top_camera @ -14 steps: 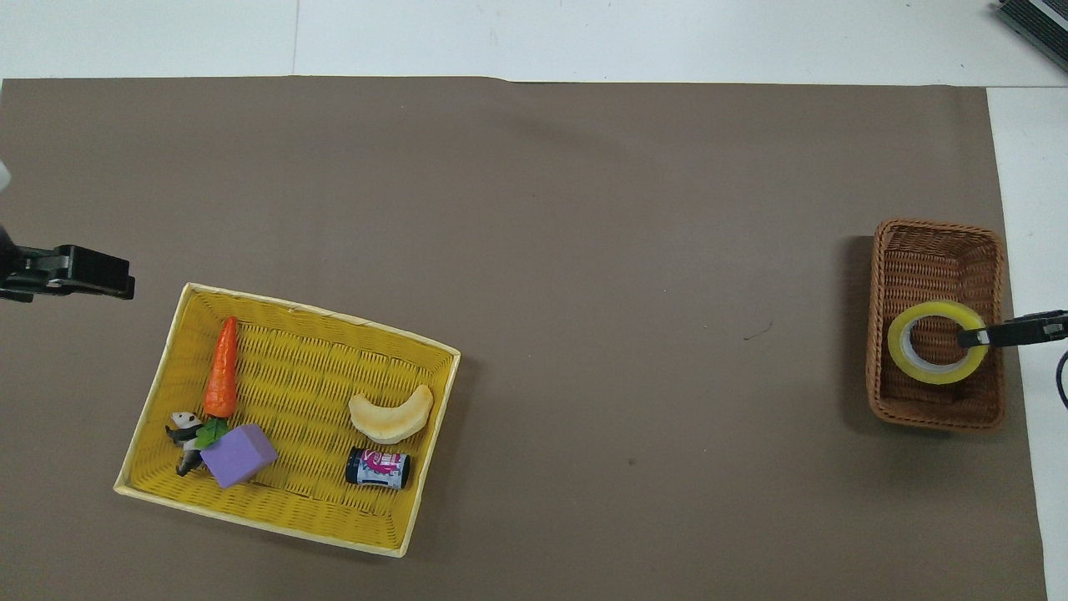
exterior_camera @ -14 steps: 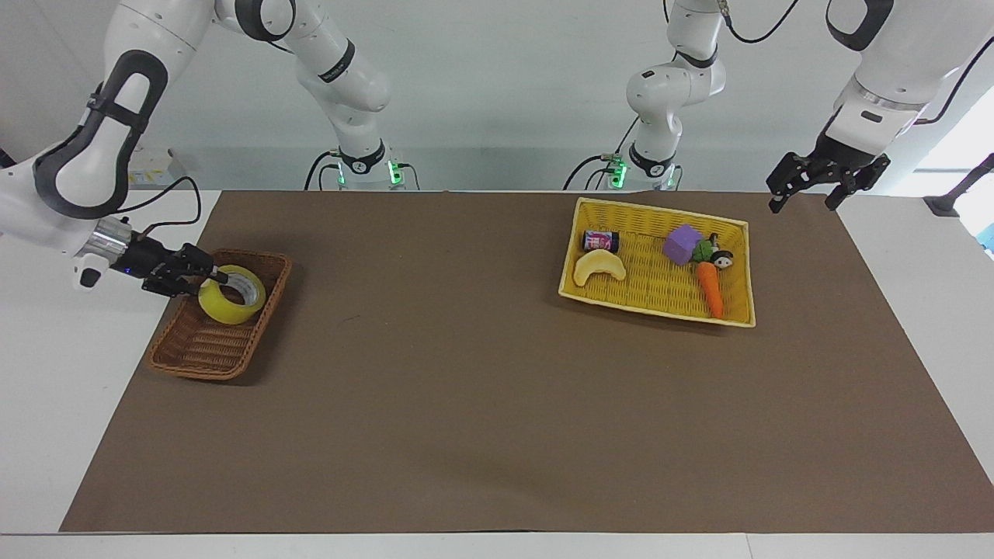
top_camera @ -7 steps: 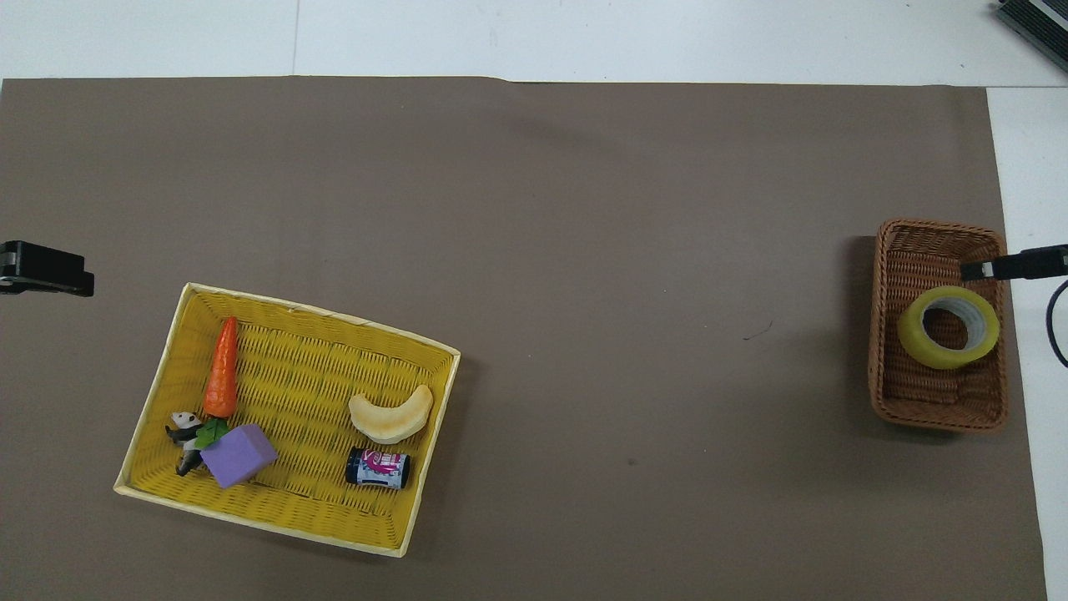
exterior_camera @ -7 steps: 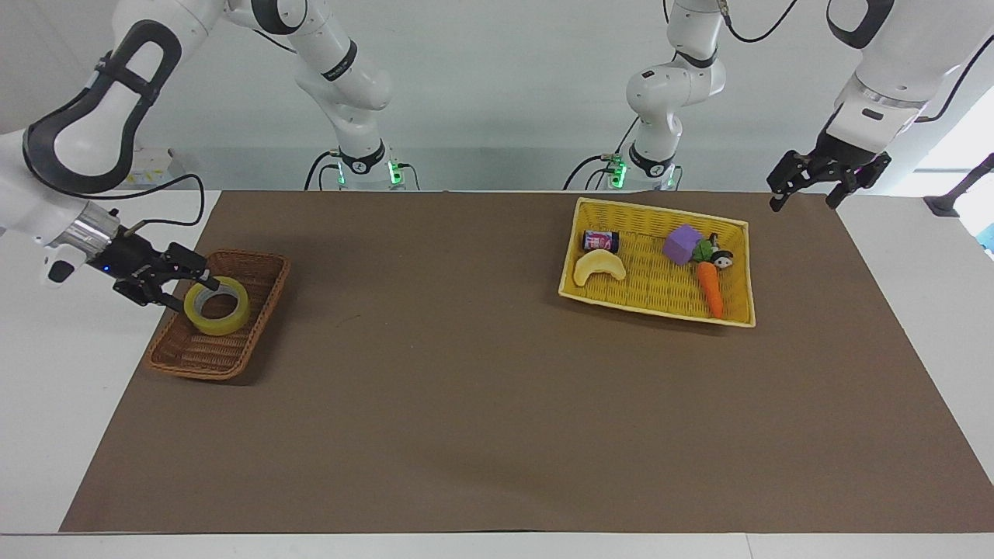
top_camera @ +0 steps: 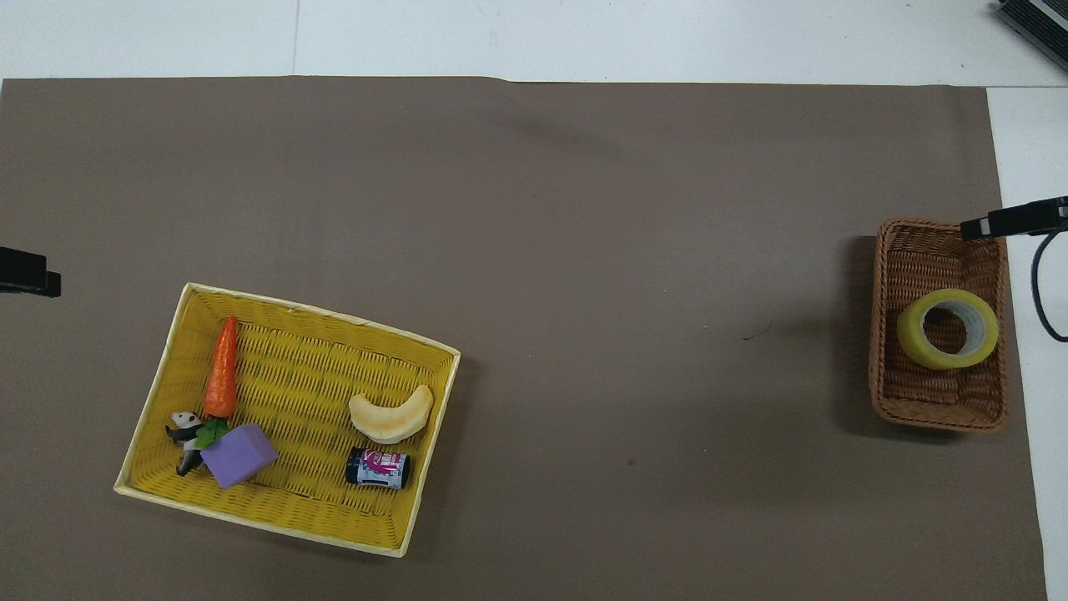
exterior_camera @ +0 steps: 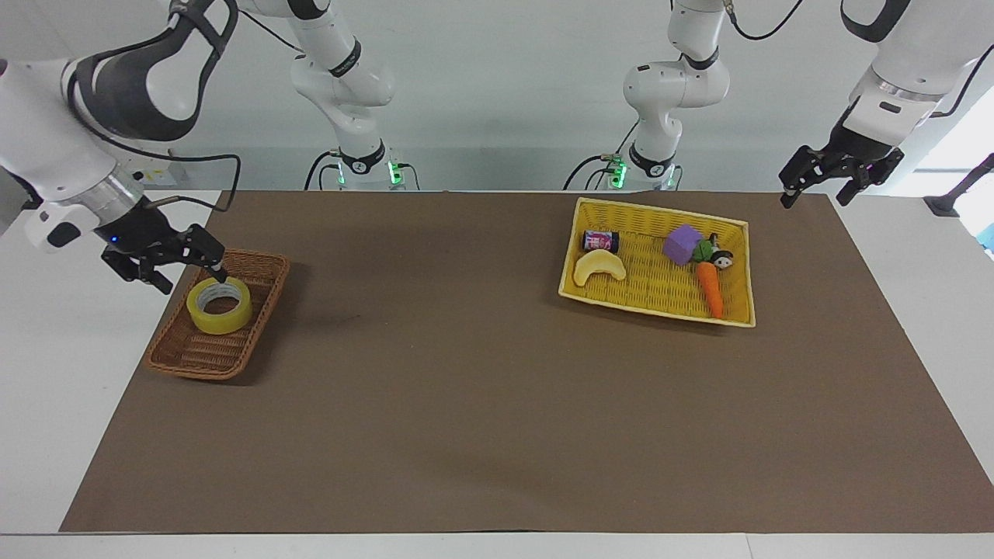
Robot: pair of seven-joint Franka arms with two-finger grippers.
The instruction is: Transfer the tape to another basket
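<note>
Brown paper matting (exterior_camera: 497, 388) is covering most of a white table (exterior_camera: 46, 373), and it is serving as the landmark for everything else. Only the facing view is showing the two white Franka arms, their bases and the pale wall; the overhead view is catching just black finger ends at its side edges.

Toward the left arm's end of the mat, near the robots, a large bright yellow woven basket (exterior_camera: 742, 272) with a pale rim is lying flat. It is holding an orange toy carrot (exterior_camera: 709, 287), a purple foam cube (exterior_camera: 682, 244), a pale yellow crescent-shaped toy (exterior_camera: 599, 266), a small dark can with a pink label (exterior_camera: 600, 241) and a tiny panda figure (top_camera: 182, 427).

At the mat's edge toward the right arm's end, the small rectangular brown wicker basket (exterior_camera: 233, 353) with sloping sides is sitting. The wide roll of translucent yellow packing tape (exterior_camera: 220, 304) is lying flat inside it, grey-white core upward, in the half nearer the robots.

The right gripper (exterior_camera: 165, 262) is hanging over that basket's end away from the robots, fingers spread and empty, clear of the roll. The left gripper (exterior_camera: 825, 177) is waiting over the left arm's end of the mat, beside the yellow basket, its fingers spread too.
</note>
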